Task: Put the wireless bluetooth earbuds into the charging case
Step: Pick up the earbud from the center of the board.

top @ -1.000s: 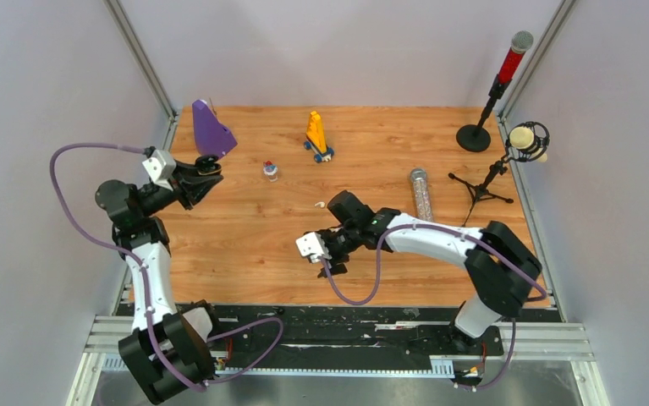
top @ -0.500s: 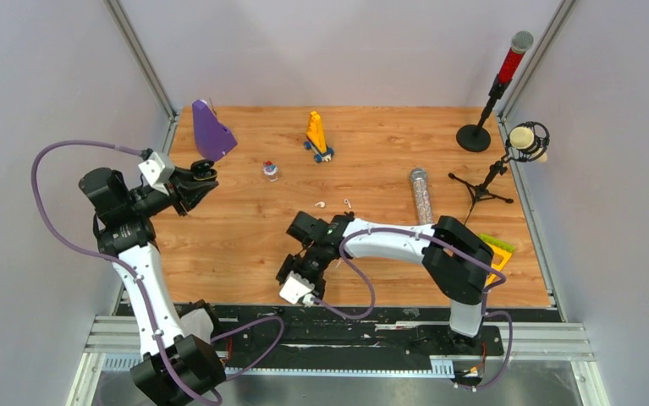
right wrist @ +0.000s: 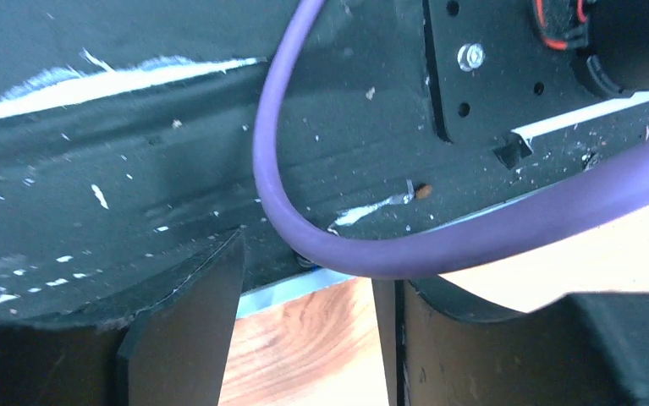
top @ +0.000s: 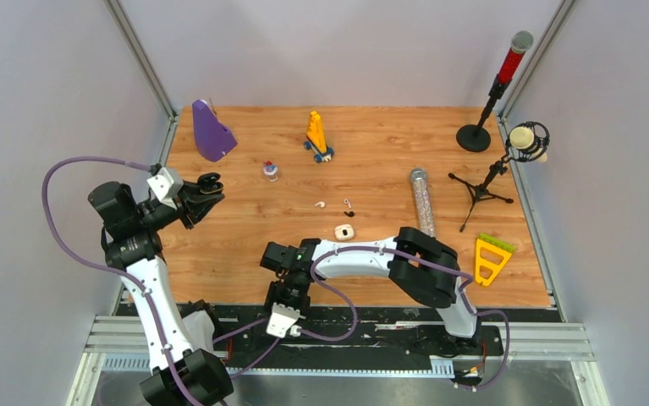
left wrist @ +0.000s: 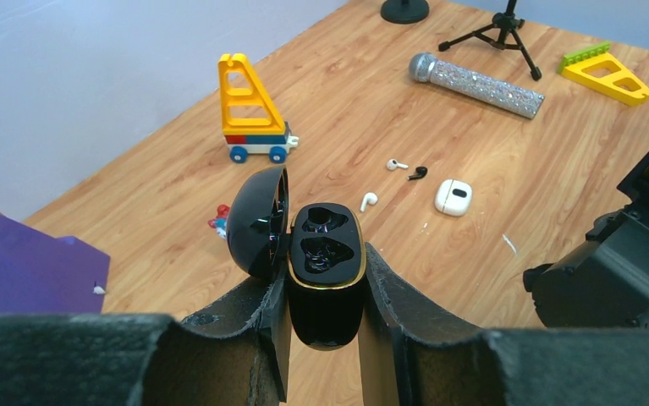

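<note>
Left fingers [left wrist: 409,338] gripping case [left wrist: 325,292] (open), earbuds [left wrist: 369,201] loose

No lettering, number, brand or sign can be read in any view. The glossy black pebble-shaped charging case [left wrist: 325,292] with its gold rim shows only plain, shiny faces in the left wrist view. The small white oval case [left wrist: 453,196] shows only a small dark dot.
</note>
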